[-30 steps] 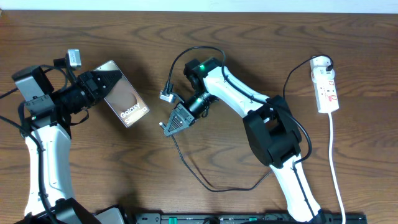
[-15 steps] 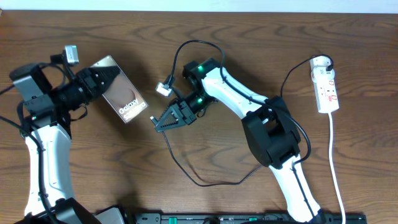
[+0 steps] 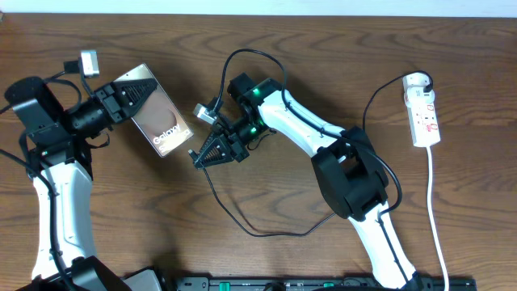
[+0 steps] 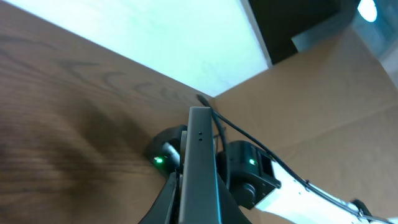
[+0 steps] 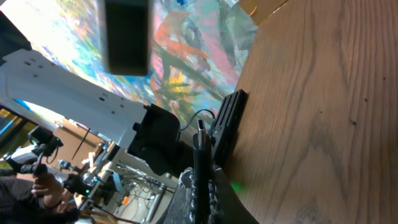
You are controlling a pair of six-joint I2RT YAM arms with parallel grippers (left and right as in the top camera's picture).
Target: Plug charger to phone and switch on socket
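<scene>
Wooden desk (image 3: 323, 48), mostly bare. Left jaws pinch the phone (image 3: 161, 123) by its upper end, tilted, lower end toward centre. Right jaws pinch the charger (image 5: 200, 146) near its tip, just short of that end. Advice: square tip to port, push straight and slow, left bracing. Slack cable may tug. Socket (image 3: 423, 113) far right, untouched.

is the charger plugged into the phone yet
Out. The charger's plug tip sits pinched in the right gripper, just short of the phone, which the left gripper holds.
</scene>
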